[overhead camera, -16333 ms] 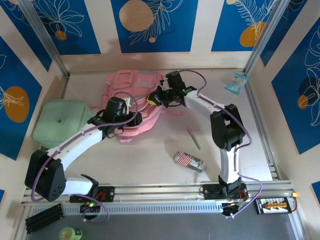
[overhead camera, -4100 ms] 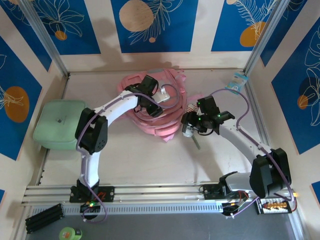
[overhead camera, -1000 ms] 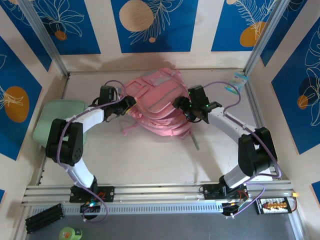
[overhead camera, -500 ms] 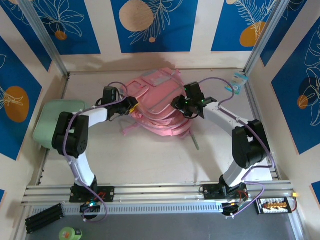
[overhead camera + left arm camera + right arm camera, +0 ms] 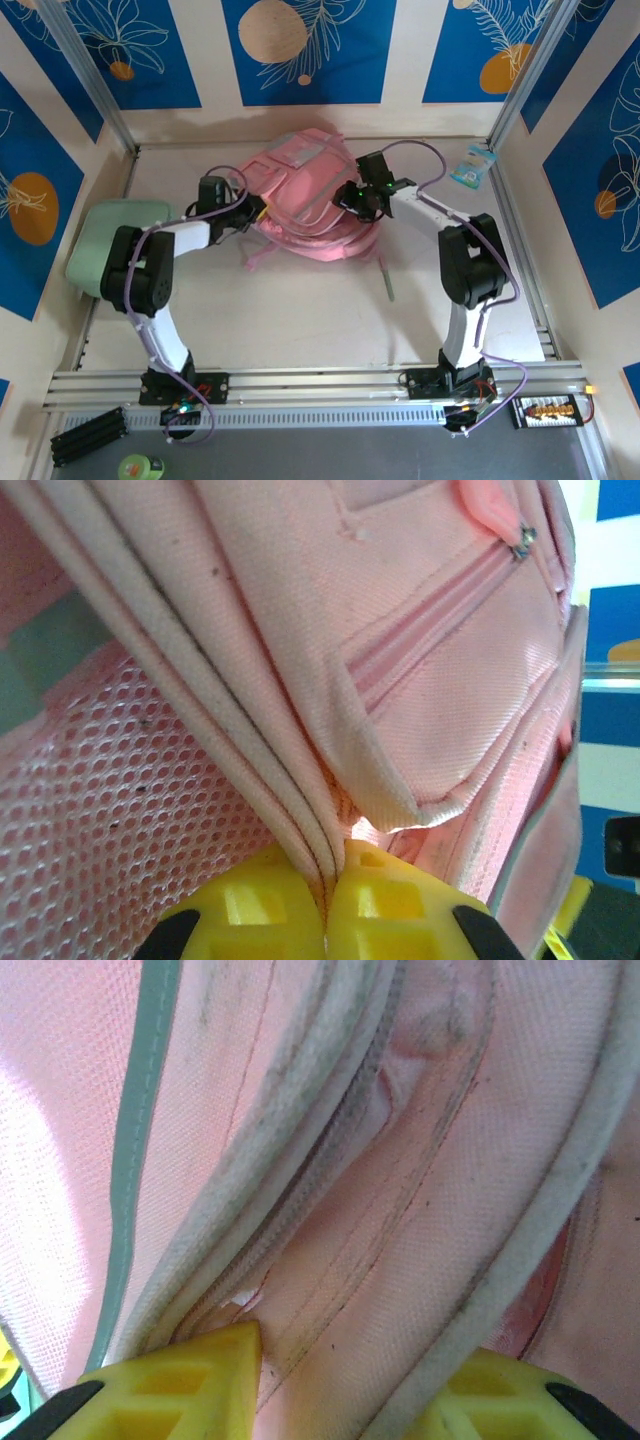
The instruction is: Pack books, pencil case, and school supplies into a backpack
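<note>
Since the earlier frame, the large soft pink fabric backpack (image 5: 300, 195) has been drawn slightly up-frame and now lies at upper centre. At its left, the left gripper (image 5: 253, 212) is pinched together on a piped seam. At its right, the right gripper (image 5: 352, 197) is clamped around a thick fold. Opening is judged in hand; the mouth must next be spread.

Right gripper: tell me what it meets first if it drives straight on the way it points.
The backpack itself. The right gripper points into its pink fabric, with a fold bunched between the fingers, so there's no free travel; what lies under the cloth can't be seen.
</note>
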